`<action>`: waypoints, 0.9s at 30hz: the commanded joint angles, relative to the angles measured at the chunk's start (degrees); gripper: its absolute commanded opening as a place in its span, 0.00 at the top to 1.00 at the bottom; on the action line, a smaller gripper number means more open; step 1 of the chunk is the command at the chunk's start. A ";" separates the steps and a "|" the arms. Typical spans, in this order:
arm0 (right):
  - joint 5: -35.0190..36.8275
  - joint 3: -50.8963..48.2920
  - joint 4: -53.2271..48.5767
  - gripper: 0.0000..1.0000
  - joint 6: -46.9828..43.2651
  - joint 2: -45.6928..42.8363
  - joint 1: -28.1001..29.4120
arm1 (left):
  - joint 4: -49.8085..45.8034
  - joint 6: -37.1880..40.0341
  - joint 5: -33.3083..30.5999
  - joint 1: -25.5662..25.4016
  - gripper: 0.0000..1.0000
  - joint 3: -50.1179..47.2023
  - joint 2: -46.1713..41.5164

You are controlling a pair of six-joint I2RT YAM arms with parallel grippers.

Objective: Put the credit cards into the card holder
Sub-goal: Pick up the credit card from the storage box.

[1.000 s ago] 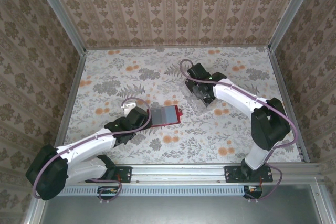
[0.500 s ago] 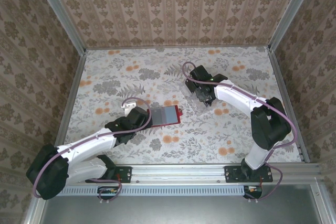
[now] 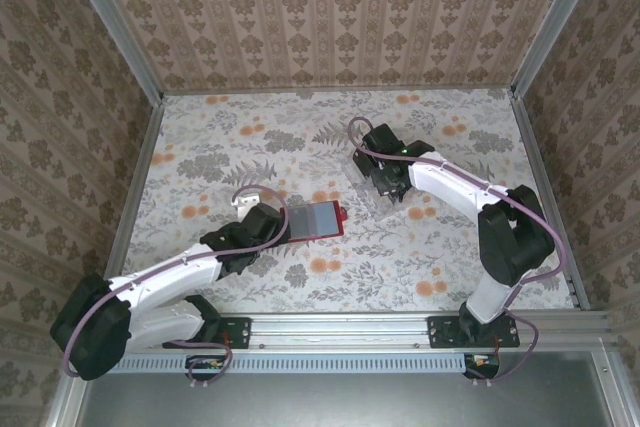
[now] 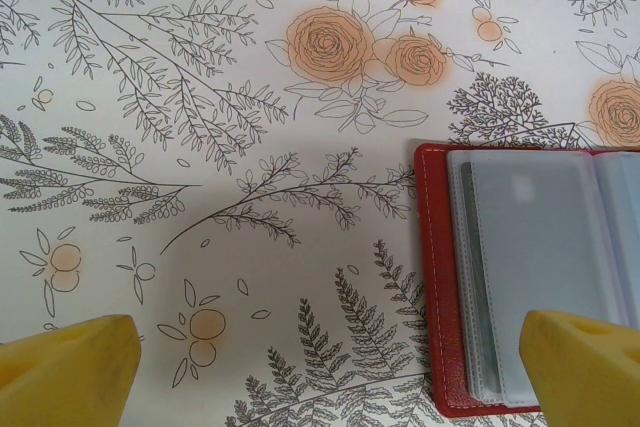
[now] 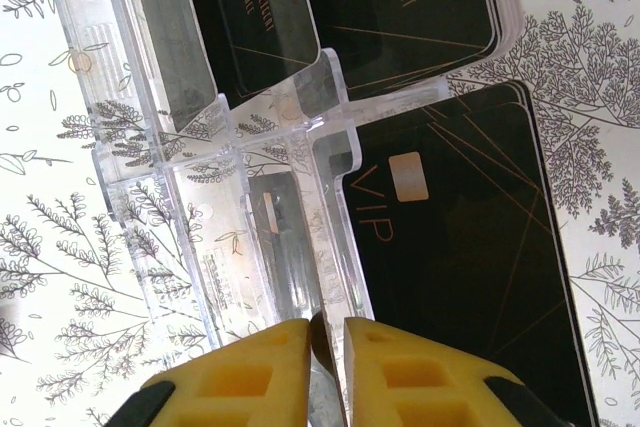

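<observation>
Pickup of a card is the step in hand, as I judge it: the right gripper (image 5: 325, 367) sits at the clear acrylic rack (image 5: 200, 197) just right of the middle of the table (image 3: 250, 137), its yellow fingers (image 5: 250, 372) drawn almost together about a thin edge. Whether that edge is a card or one of the rack's own walls I cannot tell, nor whether the pinch is firm. The credit cards (image 5: 450, 247) are black and glossy, and all those in view are in the rack: one marked VIP lies nearest the fingers, with others in the slots beyond it. The card holder (image 3: 312, 220) lies open and flat near the middle of the table, close beside the rack, red with clear sleeves, and no black card shows in it. The left gripper (image 3: 262, 222) hangs at the holder's left edge with its jaws spread wide and nothing between them. The next move likely calls for a sure hold on one card alone, drawn out along its slot, then carried over to the holder. The rack's upright walls crowd the fingers, the neighbouring cards could be dragged along, and a sleeve's mouth is narrow, so the left gripper may need to pin the holder down
</observation>
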 commanded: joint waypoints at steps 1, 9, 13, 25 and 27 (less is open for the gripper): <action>-1.58 -0.31 0.57 0.87 -0.25 -1.44 -0.67 | 0.42 1.09 0.23 0.37 0.00 0.99 0.08; -3.46 0.50 1.65 0.95 -3.25 -3.13 -1.24 | 0.42 1.41 0.31 0.39 0.00 0.99 0.04; -5.72 2.11 1.32 1.00 -3.89 -3.68 -1.42 | 0.34 1.86 0.23 0.46 0.00 1.34 0.16; -22.79 -0.48 7.85 1.00 7.33 -12.24 0.98 | 0.33 3.80 0.23 0.56 0.00 2.88 3.16; -24.84 -2.70 11.97 1.00 10.43 -12.96 2.65 | 0.57 3.86 0.40 0.51 0.00 3.18 4.12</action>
